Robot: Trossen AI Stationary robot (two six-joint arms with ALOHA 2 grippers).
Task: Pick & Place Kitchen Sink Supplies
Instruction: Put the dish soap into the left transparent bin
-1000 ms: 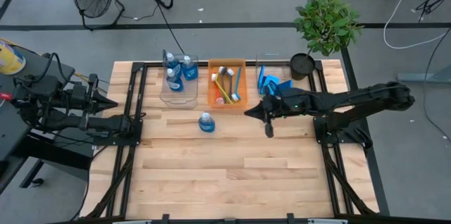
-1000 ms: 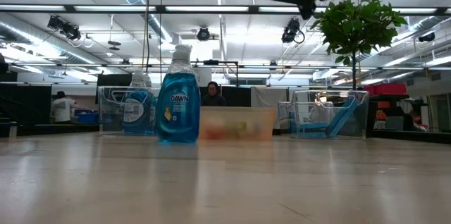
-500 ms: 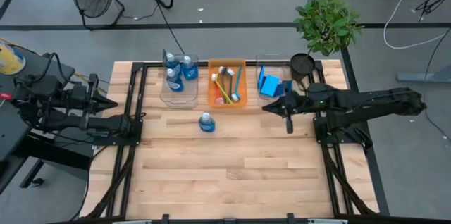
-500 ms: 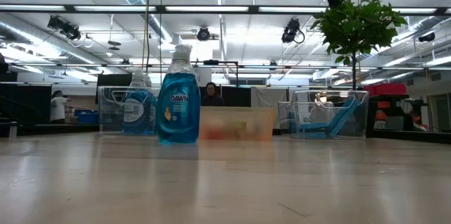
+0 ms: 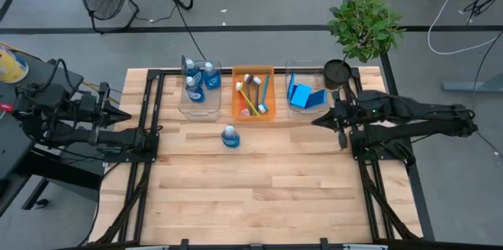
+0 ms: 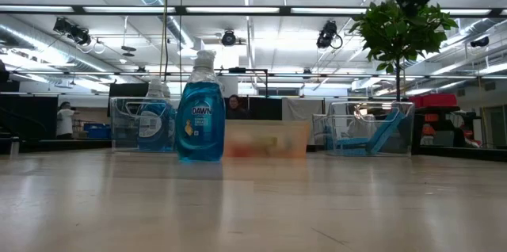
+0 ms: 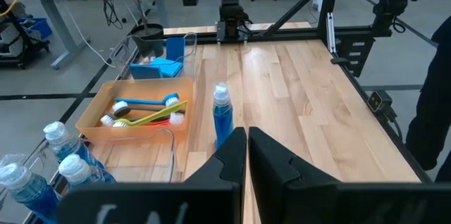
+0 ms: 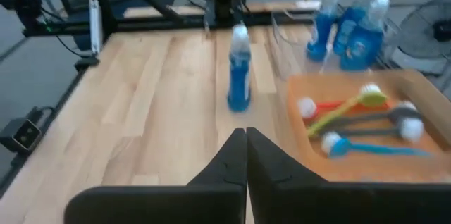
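1. The orange bin (image 5: 253,93) sits at the far edge of the table (image 5: 259,195), holding the brushes (image 5: 253,94) (red, blue, yellow-green and dark grey handles lying crossed together).
2. Just left of the orange bin, a clear bin (image 5: 199,87) holds three bottles (image 5: 196,77) with blue contents.
3. A lone bottle (image 5: 229,136) stands upright on the bare wood, in front of the orange bin and apart from it.
4. Right of the orange bin, a second clear bin (image 5: 305,89) contains blue sponges (image 5: 302,95), leaning on edge.
5. The right gripper (image 5: 340,141) hangs empty, fingers pressed together, right of the orange bin in front of the sponge bin's near right corner.
6. The left gripper (image 5: 126,115) waits at the table's left edge, far left of the orange bin, fingers together and holding nothing.
7. A potted plant (image 5: 363,26) stands behind the sponge bin.
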